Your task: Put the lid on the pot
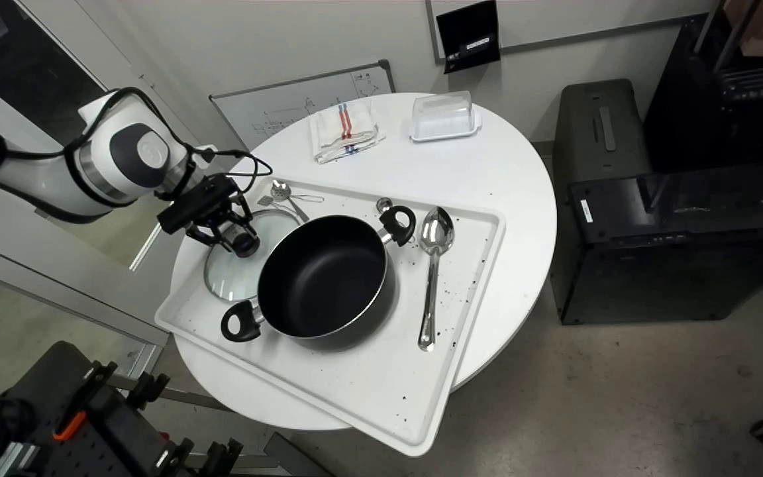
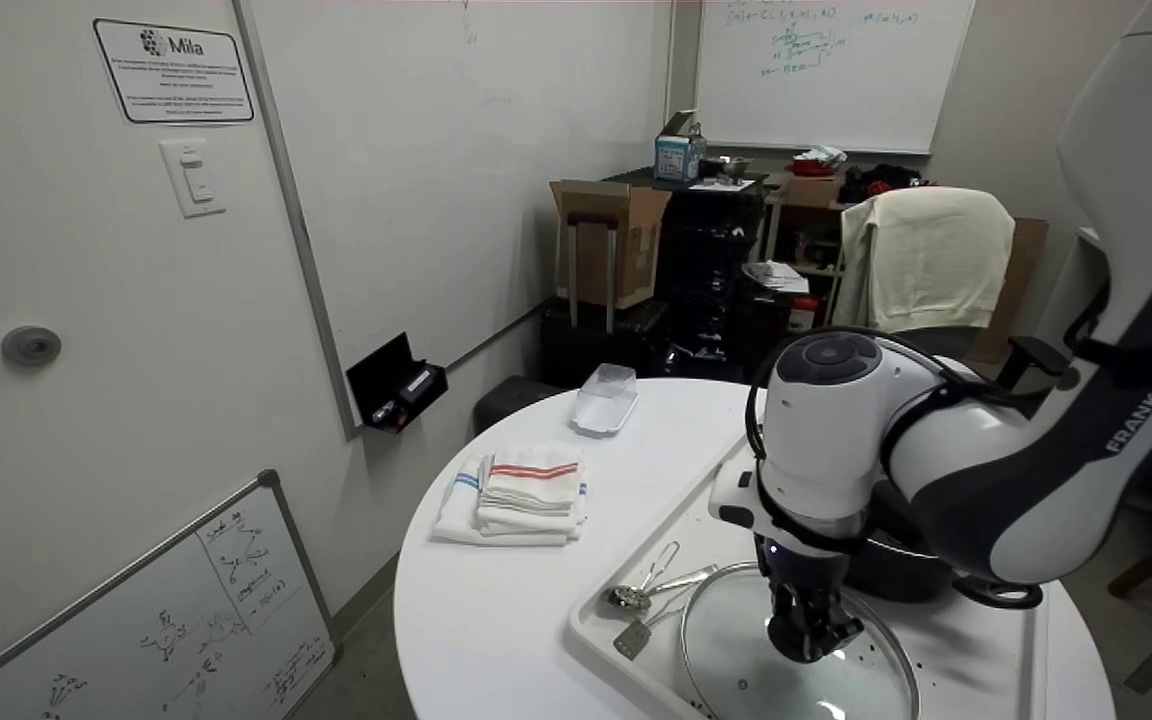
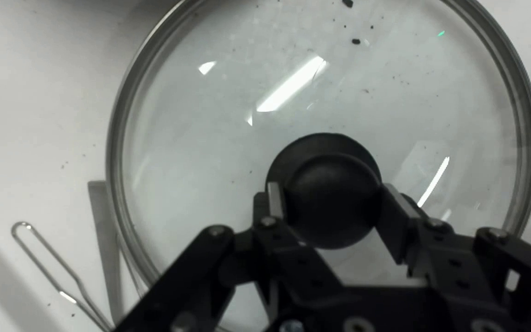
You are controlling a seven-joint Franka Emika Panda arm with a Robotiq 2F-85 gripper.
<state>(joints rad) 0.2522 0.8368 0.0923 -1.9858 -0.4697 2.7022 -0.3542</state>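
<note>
The round clear glass lid (image 1: 226,278) lies flat on the white tray, close beside the pot. It also shows in an exterior view (image 2: 736,640), partly behind the arm, and fills much of the wrist view (image 3: 191,138). The black pot (image 1: 328,278) stands upright and uncovered, with its two loop handles pointing out. In an exterior view the pot (image 2: 896,575) is mostly hidden by the arm. My gripper (image 3: 330,196) has its fingers on both sides of the lid's dark knob, touching it. The gripper is over the lid in both exterior views (image 1: 232,232) (image 2: 806,635).
The white tray (image 1: 381,391) has a raised rim. A metal spoon (image 1: 431,271) lies beyond the pot. Small utensils (image 1: 285,195) lie by the lid's edge. Folded towels (image 1: 345,129) and a clear-lidded butter dish (image 1: 446,118) are on the round table (image 1: 507,172).
</note>
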